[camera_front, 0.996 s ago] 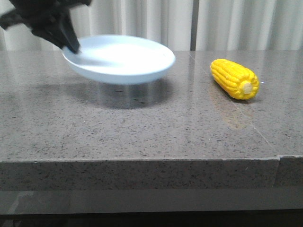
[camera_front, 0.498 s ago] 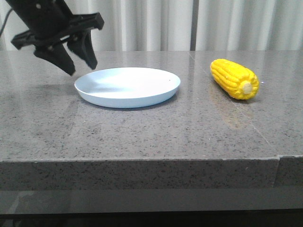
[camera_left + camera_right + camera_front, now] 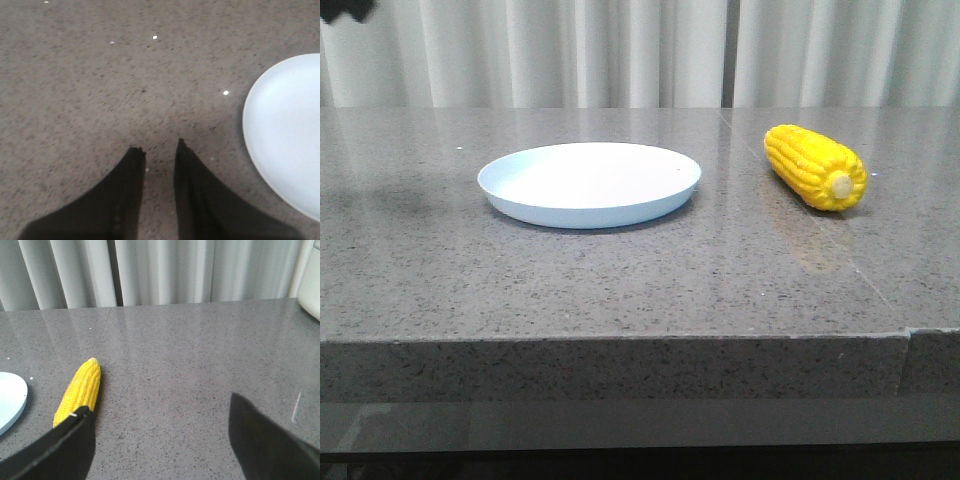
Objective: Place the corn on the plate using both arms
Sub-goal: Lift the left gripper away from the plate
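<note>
1. The counter (image 3: pixel 620 290) is speckled grey stone, polished enough to carry faint reflections.
2. One plate (image 3: pixel 590 183), round, shallow, smooth pale blue plastic, sits flat left of centre and holds nothing.
3. One corn (image 3: pixel 816 166), bright yellow and knobbly with kernels, lies well right of the plate, long axis running front to back, pale stub end toward the near edge.
4. The left pincer (image 3: pixel 159 151) hangs over bare stone beside the plate, fingers narrowly parted, gripping nothing.
5. The right pincer (image 3: pixel 162 420) is spread wide high above the counter.

Bright yellow corn (image 3: pixel 815 166), pale blue-white plate (image 3: pixel 589 184) — speckled grey, seemingly stone, table (image 3: pixel 640 280).
</note>
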You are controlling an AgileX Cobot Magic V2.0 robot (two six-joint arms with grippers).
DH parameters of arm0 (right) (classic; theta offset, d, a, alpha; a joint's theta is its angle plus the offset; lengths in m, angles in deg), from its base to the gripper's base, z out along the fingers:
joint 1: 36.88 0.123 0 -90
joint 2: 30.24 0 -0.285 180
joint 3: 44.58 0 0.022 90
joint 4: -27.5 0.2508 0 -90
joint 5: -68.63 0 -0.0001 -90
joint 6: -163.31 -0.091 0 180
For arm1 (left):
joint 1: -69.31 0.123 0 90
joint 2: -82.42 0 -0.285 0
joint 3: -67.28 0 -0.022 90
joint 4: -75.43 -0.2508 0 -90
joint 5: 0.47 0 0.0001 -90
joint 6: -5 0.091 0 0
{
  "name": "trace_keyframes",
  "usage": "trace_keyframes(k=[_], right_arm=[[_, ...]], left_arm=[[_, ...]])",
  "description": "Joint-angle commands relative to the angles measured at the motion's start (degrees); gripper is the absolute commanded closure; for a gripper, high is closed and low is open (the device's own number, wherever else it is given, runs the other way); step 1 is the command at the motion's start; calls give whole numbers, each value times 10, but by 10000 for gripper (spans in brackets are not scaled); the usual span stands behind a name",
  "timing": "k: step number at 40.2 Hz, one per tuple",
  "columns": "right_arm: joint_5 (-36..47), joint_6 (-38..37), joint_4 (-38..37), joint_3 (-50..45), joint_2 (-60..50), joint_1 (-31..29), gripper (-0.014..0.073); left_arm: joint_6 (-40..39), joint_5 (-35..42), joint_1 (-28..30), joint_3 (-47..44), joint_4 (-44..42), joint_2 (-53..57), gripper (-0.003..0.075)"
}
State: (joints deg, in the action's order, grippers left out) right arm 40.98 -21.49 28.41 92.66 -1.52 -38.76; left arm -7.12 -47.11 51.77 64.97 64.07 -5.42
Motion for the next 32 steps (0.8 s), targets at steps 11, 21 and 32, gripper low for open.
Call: trace_keyframes(k=[11,21,32], right_arm=[[45,5,3,20,8,-3,15],[45,5,3,20,8,-3,15],[46,5,3,20,8,-3,15]], left_arm=[[-22,154,-3,-207,3,255,740],[-22,260,-3,-363,3,457,741],[-18,261,-3,-463,-10,662,741]])
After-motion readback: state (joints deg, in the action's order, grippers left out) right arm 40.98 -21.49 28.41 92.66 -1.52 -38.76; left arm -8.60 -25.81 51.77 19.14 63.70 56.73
